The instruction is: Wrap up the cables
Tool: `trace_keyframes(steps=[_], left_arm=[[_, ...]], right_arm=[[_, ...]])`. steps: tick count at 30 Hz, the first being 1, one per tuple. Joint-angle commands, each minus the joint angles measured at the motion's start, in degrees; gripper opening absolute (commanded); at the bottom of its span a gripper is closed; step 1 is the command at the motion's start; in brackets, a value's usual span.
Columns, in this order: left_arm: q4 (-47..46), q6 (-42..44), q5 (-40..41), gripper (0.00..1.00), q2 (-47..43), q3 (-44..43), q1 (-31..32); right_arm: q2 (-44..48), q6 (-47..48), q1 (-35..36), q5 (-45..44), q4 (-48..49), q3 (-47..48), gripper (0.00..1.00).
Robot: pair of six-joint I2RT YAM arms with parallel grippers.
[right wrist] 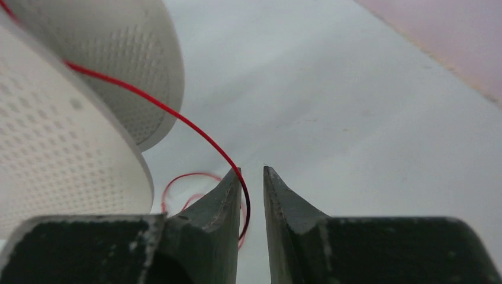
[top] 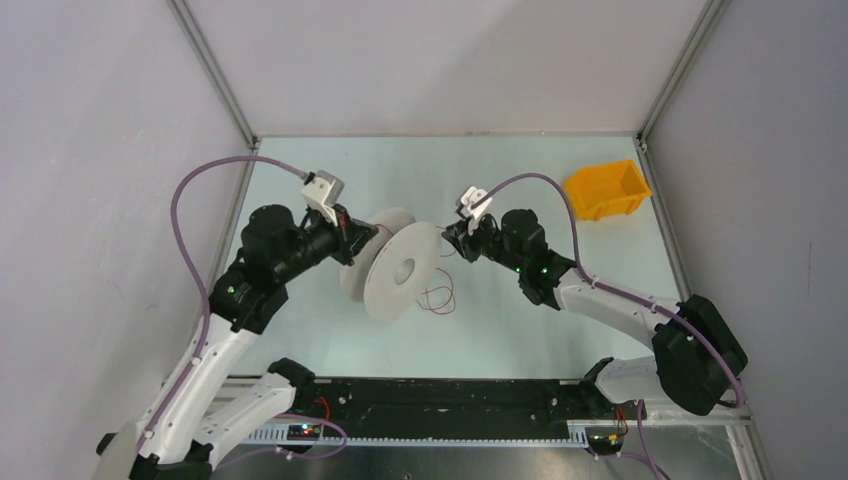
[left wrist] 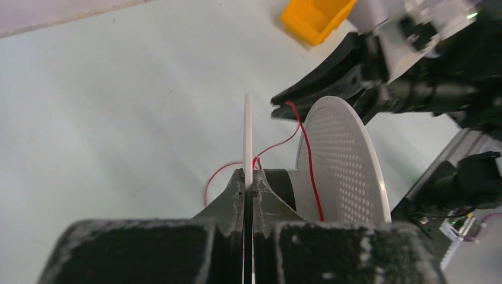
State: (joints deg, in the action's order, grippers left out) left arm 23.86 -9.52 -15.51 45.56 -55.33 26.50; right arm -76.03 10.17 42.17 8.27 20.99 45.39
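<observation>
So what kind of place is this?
Most likely a robot lab test cell: a left arm and right arm bolted at the table edge, plain walls on metal rails boxing it in, and a spool with thin red cable.

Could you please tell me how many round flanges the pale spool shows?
2: one pale grey round flange pinched in the left end effector, the other, perforated, beside it.

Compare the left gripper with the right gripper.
The left gripper has its jaws shut on the spool flange; the right gripper has its jaws apart. The left gripper holds that flange; the right gripper clamps nothing, the red wire passing between its jaws. Both have dark jaws.
</observation>
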Motion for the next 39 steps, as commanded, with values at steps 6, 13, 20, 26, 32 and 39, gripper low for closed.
trace_keyframes(steps=[6,13,20,26,32,39], left_arm=[[-3.55,-8.61,-3.13,0.00,-1.78,-5.69,-0.13],[-4.08,-12.02,0.39,0.00,-2.06,-7.20,-0.13],[-7.25,-15.38,1.79,0.00,-3.46,-7.22,-0.20],[-8.98,-17.49,5.00,0.00,-4.55,-7.16,-0.22],[-9.96,-18.41,8.10,0.00,-5.27,-6.87,-0.22],[-11.51,-20.60,8.98,0.00,-5.23,-6.70,-0.22]], right_arm=[[-0.16,-11.31,-1.50,15.14,16.54,-7.75,0.33],[-6.69,-20.20,-1.41,22.02,35.19,-12.43,0.39],[-13.08,-25.69,-1.16,23.32,47.49,-14.48,0.48],[-20.44,-27.66,-0.84,21.64,55.23,-14.89,0.49],[-26.09,-29.70,-0.78,21.35,62.74,-14.97,0.50],[-29.48,-28.48,-0.26,21.84,64.28,-14.09,0.52]])
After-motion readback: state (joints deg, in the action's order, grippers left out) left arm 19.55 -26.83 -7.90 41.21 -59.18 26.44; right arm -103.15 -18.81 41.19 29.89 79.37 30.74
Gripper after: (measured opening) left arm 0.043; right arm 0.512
